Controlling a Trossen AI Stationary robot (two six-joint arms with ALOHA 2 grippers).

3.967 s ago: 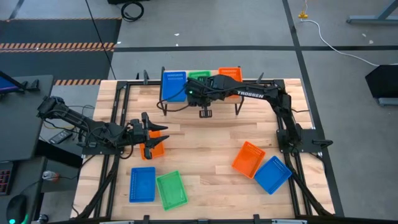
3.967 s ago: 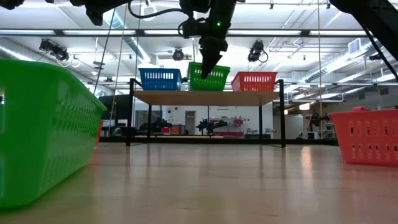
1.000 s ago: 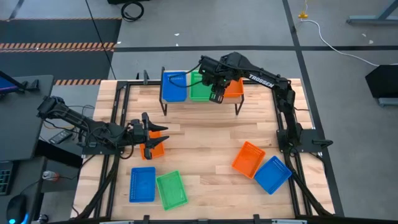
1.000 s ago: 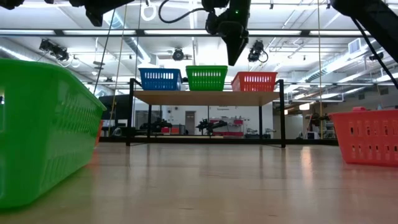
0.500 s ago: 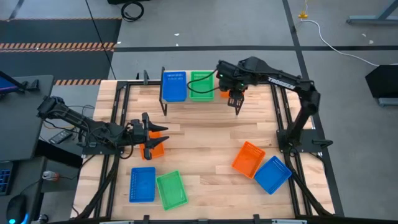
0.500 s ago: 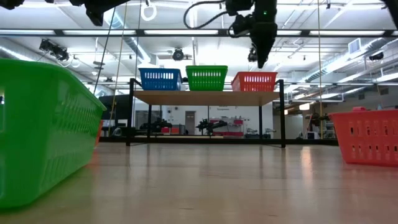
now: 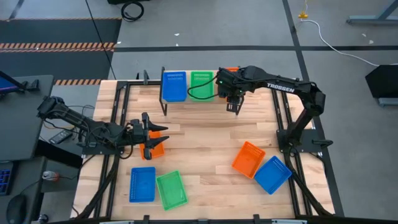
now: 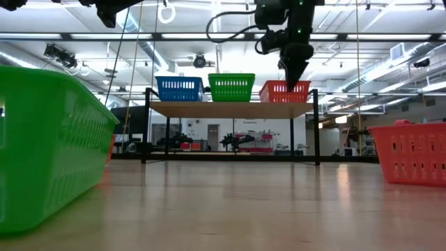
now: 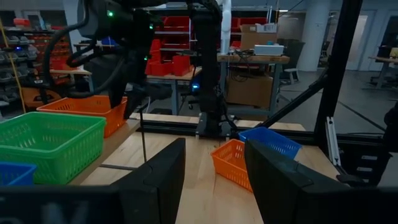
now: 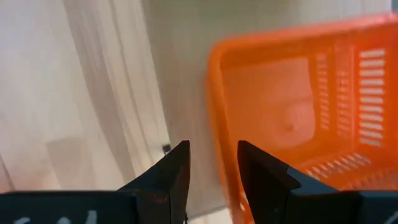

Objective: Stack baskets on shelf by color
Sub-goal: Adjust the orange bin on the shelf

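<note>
The shelf (image 8: 233,109) stands at the table's far edge and carries a blue basket (image 7: 174,86), a green basket (image 7: 201,84) and an orange basket (image 8: 284,91) side by side. My right gripper (image 8: 295,78) points steeply down, open, just above the orange basket's rim (image 10: 214,124), with nothing between its fingers. At the table's left side my left gripper (image 7: 157,134) is held level and open, above another orange basket (image 7: 155,149). Its wrist view shows nothing between its fingers (image 9: 155,180).
On the table lie a blue basket (image 7: 142,184) and a green basket (image 7: 171,189) at the near left, and an orange basket (image 7: 248,158) and a blue basket (image 7: 272,174) at the near right. Bare wood lies between them and the shelf.
My right gripper has travelled from above the green basket toward the table's right edge, along the shelf, and is now over the orange basket. Its fingers have opened partway. The baskets on the shelf have not moved.
</note>
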